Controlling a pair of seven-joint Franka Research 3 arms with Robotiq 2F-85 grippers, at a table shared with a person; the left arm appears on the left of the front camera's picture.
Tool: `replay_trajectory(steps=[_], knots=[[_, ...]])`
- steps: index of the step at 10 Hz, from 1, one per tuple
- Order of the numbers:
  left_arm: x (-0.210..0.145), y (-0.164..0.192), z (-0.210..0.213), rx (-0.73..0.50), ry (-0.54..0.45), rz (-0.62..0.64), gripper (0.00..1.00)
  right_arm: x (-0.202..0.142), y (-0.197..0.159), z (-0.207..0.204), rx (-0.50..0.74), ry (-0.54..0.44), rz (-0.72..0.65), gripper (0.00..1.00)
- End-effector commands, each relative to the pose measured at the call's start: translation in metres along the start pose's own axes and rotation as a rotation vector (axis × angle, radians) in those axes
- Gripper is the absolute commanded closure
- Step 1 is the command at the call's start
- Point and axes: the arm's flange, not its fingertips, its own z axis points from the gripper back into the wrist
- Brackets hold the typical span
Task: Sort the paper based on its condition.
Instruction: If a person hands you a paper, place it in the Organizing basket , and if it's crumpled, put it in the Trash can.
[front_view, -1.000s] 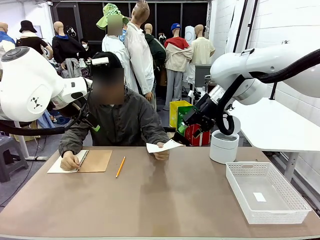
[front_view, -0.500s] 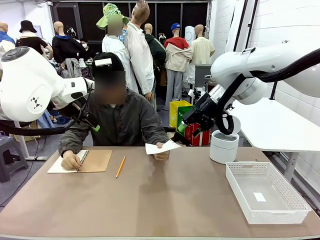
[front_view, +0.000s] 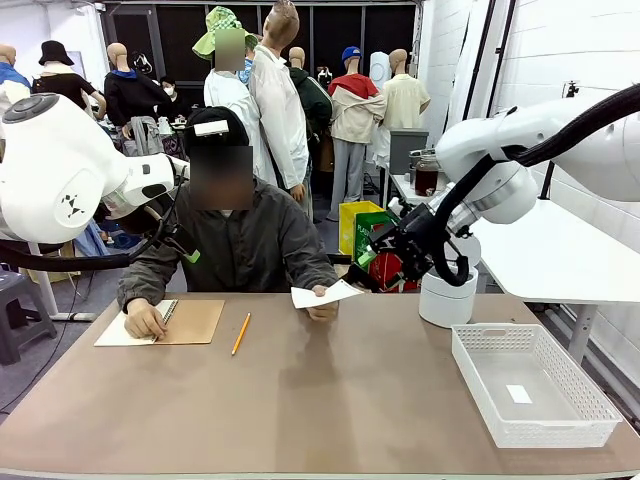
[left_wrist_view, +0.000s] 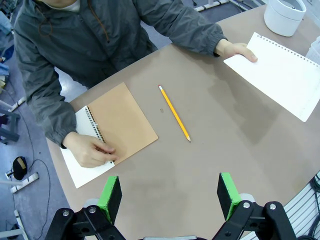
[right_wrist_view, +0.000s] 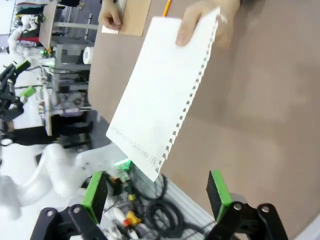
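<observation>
Above the far side of the table (front_view: 300, 410), the person's left hand (front_view: 322, 305) held out the paper (right_wrist_view: 162, 85), a plain white sheet with a torn, perforated edge. The right gripper (right_wrist_view: 159, 197) faced it with its fingers spread wide and nothing between them. The left gripper (left_wrist_view: 167, 200) also stood wide and empty. The person's right hand (left_wrist_view: 90, 150) rested on the open spiral-bound notebook (left_wrist_view: 122, 120), near a yellow pencil (left_wrist_view: 174, 113). Beside a round white bin (front_view: 448, 295) sat a white plastic basket (front_view: 535, 433) with a small white slip (front_view: 519, 394) inside.
</observation>
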Motion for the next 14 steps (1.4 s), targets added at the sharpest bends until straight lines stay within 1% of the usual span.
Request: replay_trajectory(steps=[1,5,8,10,11,12,13,14], knots=[[0.000,0.001,0.001,-0.002,0.005,0.003,0.00,0.002,-0.014,-0.011,0.104,0.021,-0.137,0.00],[0.000,0.001,0.001,-0.002,0.005,0.003,0.00,0.006,-0.057,-0.043,0.307,0.029,-0.298,0.00],[0.000,0.001,0.001,-0.002,0.005,0.003,0.00,0.008,-0.081,-0.064,0.446,0.073,-0.382,0.00],[0.000,0.001,0.001,-0.002,0.005,0.003,0.00,0.009,-0.090,-0.069,0.497,0.097,-0.412,0.00],[0.000,0.001,0.001,-0.002,0.005,0.003,0.00,0.009,-0.093,-0.069,0.503,0.093,-0.423,0.00],[0.000,0.001,0.001,-0.002,0.005,0.003,0.00,0.010,-0.094,-0.068,0.509,0.094,-0.431,0.04],[0.000,0.001,0.001,-0.002,0.005,0.003,0.00,0.011,-0.097,-0.067,0.513,0.086,-0.436,0.23],[0.000,0.001,0.001,-0.002,0.005,0.003,0.00,0.011,-0.097,-0.066,0.516,0.085,-0.436,0.35]])
